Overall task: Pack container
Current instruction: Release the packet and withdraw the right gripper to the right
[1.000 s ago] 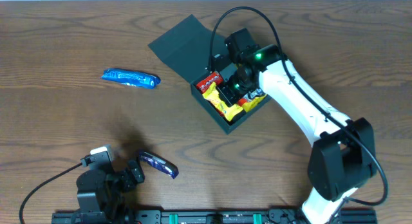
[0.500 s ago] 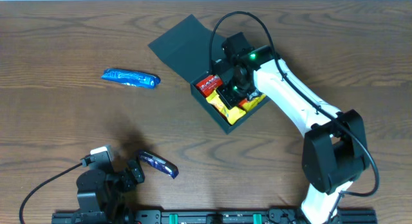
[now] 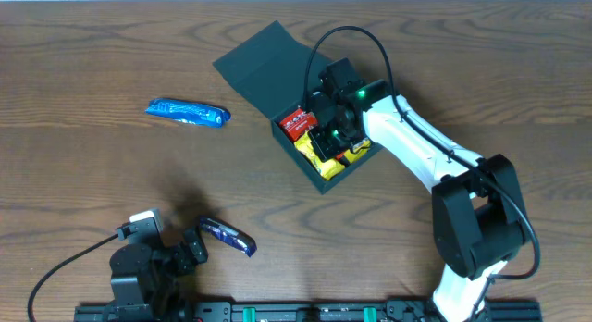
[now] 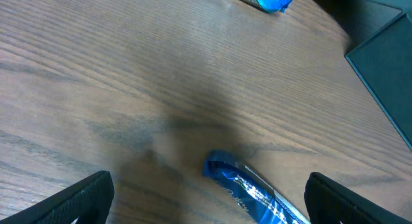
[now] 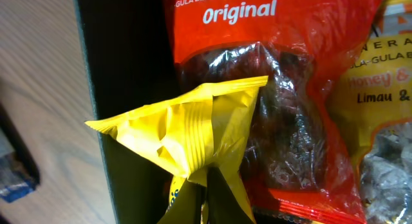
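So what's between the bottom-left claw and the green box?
Overhead view: a dark blue packet lies right by the left gripper; beyond it, bare table up to the container.

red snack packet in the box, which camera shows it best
The right wrist view. There the red snack packet fills the frame with its "Original" print readable, and a yellow packet overlaps its lower left. The overhead view shows a red packet with white print and a small red patch inside the container. The left wrist view does not show it.
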You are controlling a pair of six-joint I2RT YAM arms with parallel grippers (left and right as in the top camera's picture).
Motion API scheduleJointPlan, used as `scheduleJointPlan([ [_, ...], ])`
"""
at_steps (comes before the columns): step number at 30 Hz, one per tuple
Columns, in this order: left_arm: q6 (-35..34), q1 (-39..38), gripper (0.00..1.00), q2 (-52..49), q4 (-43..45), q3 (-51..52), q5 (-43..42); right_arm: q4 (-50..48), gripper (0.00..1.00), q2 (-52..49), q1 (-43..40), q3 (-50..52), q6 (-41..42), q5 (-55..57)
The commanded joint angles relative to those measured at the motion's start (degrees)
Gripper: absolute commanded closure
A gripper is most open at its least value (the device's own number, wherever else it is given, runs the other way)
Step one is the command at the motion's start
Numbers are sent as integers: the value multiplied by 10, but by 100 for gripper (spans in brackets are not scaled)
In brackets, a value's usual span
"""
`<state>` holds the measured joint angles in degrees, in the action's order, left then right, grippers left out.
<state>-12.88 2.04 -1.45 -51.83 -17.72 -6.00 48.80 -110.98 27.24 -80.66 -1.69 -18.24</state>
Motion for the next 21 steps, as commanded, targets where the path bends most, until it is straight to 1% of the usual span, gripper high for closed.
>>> scheduleJointPlan([
  [1, 5, 2, 5, 1, -34, 9, 2, 3, 83, -2, 6, 8, 17, -28],
  [2, 5, 2, 5, 1, -34, 9, 2, 2, 77, -2, 6, 8, 17, -25],
  [7, 5, 2, 5, 1, -34, 9, 2, 2, 71, 8, 6, 8, 19, 11],
  [9, 5, 2, 4, 1, -34, 9, 2, 2, 66, 23, 6, 8, 19, 16],
  [12, 5, 2, 5, 1, -34, 9, 2, 2, 67, 54, 5, 8, 19, 36],
  [15, 5, 2, 5, 1, -34, 9, 2, 5, 70, 85, 5, 8, 22, 58],
  [17, 5, 2, 5, 1, -34, 9, 2, 9, 80, 103, 5, 8, 26, 70],
  [18, 5, 2, 5, 1, -34, 9, 2, 11, 93, 110, 5, 8, 29, 77],
  [19, 5, 2, 5, 1, -34, 9, 2, 14, 99, 116, 4, 8, 36, 85],
  [21, 5, 2, 5, 1, -34, 9, 2, 23, 99, 130, 0, 8, 53, 107],
])
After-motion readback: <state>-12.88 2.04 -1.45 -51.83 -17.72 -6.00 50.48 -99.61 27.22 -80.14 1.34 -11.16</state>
